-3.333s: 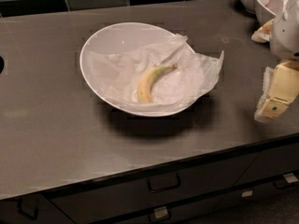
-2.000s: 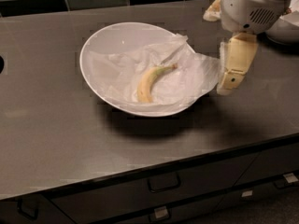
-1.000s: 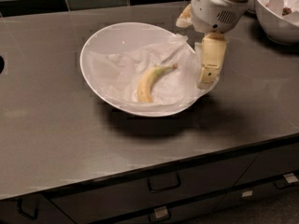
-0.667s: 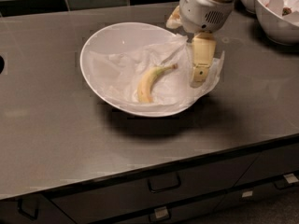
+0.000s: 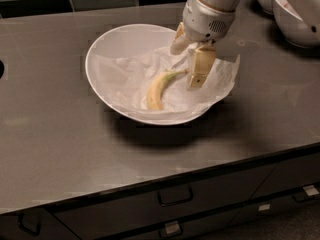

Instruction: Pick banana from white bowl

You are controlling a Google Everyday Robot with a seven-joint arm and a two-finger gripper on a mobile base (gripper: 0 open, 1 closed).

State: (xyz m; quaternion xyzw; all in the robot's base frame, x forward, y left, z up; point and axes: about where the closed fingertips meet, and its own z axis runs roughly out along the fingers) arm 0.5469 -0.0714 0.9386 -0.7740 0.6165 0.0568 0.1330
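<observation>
**Pincer over the bowl, banana not yet gripped**

The step in hand was the reach. The pincer (image 5: 189,66) hung over the right side of the white bowl (image 5: 116,40), just beside the stem end of the banana (image 5: 159,87). Its two pale fingers (image 5: 201,66) looked spread apart, with nothing between them. The banana lay loose on the crumpled paper (image 5: 220,79) lining the bowl, near the middle, its stem pointing up and right toward the pincer. The bowl sat on the dark worktop (image 5: 60,134), with another white bowl (image 5: 295,21) well apart at the far right corner.

The next move probably called for shifting the pincer a little left and down, so that the fingers straddled the banana across its narrow body. It would then close gently and lift straight up. The loose paper could bunch up or get caught in the grip.
</observation>
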